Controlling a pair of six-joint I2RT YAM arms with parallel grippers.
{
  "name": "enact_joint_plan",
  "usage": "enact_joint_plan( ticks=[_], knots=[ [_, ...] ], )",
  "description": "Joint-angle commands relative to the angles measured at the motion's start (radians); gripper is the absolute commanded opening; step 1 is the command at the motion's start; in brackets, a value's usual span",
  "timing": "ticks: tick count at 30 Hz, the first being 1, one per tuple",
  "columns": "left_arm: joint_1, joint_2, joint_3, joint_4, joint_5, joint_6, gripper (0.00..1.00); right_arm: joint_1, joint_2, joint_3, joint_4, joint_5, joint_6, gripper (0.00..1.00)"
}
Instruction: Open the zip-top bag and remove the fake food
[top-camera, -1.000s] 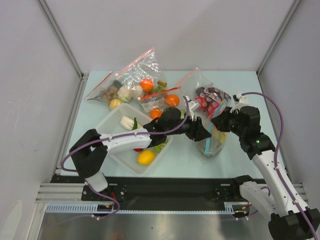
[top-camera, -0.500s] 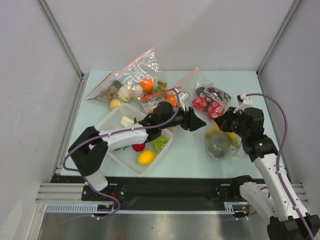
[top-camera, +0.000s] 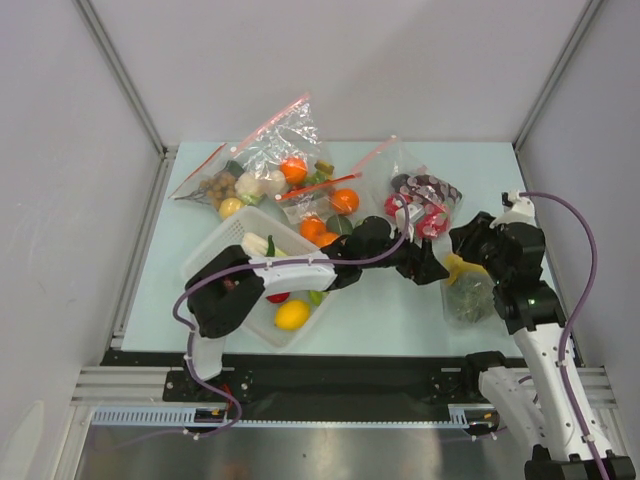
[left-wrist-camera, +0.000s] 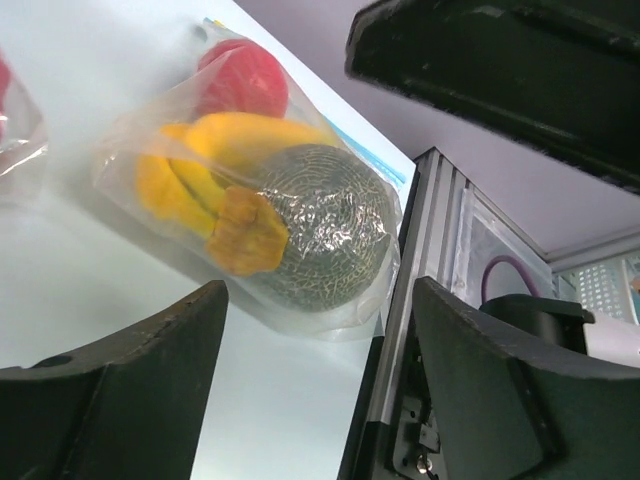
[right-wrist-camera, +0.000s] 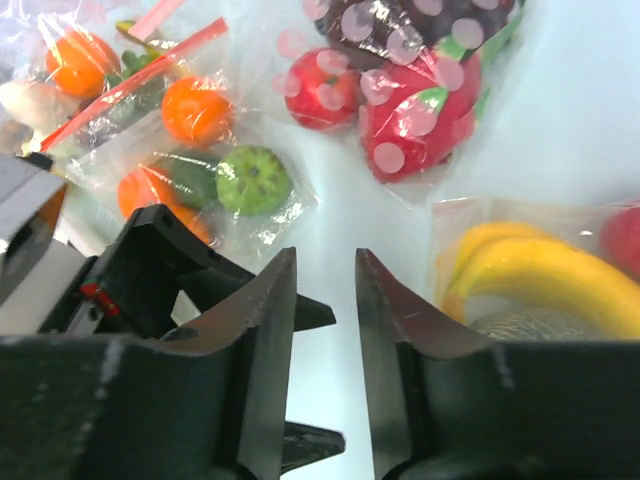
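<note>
The zip-top bag (top-camera: 468, 297) lies on the table at the right, clear, with a netted melon (left-wrist-camera: 325, 225), a yellow banana (left-wrist-camera: 250, 135), a red round fruit (left-wrist-camera: 245, 75) and a small yellow piece (left-wrist-camera: 245, 235) inside. Its zip strip is not clearly visible. My left gripper (top-camera: 428, 268) reaches across from the left, open and empty, its jaws just short of the bag's left side (left-wrist-camera: 318, 300). My right gripper (top-camera: 465, 252) hovers at the bag's far end, jaws a narrow gap apart with nothing between them (right-wrist-camera: 326, 258). The bag (right-wrist-camera: 520, 265) lies just right of its fingers.
A white basket (top-camera: 215, 250) with a lemon (top-camera: 292, 315) and other toy food stands at the front left. Bags with red zip strips (top-camera: 270, 160) hold oranges and a lime (right-wrist-camera: 255, 180). A dotted bag of strawberries (top-camera: 420, 200) lies behind. The metal frame rail (left-wrist-camera: 430, 300) runs close by the bag.
The bag has shifted right and nearer the table's right edge, along with my right gripper. My left gripper drew back left, then reached right again to the bag.
</note>
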Motion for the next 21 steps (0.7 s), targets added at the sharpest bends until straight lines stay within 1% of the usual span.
enact_joint_plan(
  ticks=[1,2,3,5,6,10,13,16,17,18,20,21],
  knots=[
    [-0.001,0.051,0.062,0.045,-0.003,0.005,0.82,-0.015,-0.032,0.018,0.054,0.058,0.011,0.36],
    [-0.005,0.067,0.092,0.042,-0.006,-0.004,0.82,-0.015,-0.035,0.019,0.057,0.058,0.013,0.39],
    [-0.016,0.105,0.111,0.024,-0.017,-0.008,0.83,-0.018,-0.041,0.024,0.059,0.084,0.013,0.41],
    [-0.024,0.143,0.167,0.004,-0.014,-0.031,0.84,-0.02,-0.041,0.033,0.054,0.087,0.013,0.43],
    [-0.03,0.177,0.187,-0.029,-0.016,-0.036,0.86,-0.02,-0.041,0.039,0.051,0.087,0.013,0.44],
    [-0.047,0.234,0.269,-0.089,-0.023,-0.044,0.89,-0.023,-0.052,0.048,0.036,0.087,0.007,0.47],
    [-0.051,0.277,0.313,-0.122,-0.011,-0.056,0.94,-0.026,-0.058,0.047,0.031,0.088,0.005,0.51],
    [-0.059,0.311,0.341,-0.125,0.01,-0.077,0.94,-0.024,-0.064,0.047,0.028,0.088,0.007,0.53],
    [-0.062,0.335,0.353,-0.114,0.036,-0.099,0.92,-0.026,-0.066,0.047,0.028,0.087,0.005,0.54],
    [-0.062,0.346,0.356,-0.1,0.049,-0.114,0.81,-0.026,-0.069,0.048,0.023,0.088,0.005,0.54],
    [-0.062,0.369,0.356,-0.067,0.078,-0.149,0.56,-0.027,-0.075,0.047,0.022,0.093,0.002,0.54],
    [-0.06,0.372,0.356,-0.063,0.079,-0.153,0.34,-0.027,-0.078,0.048,0.017,0.096,-0.001,0.54]
  ],
)
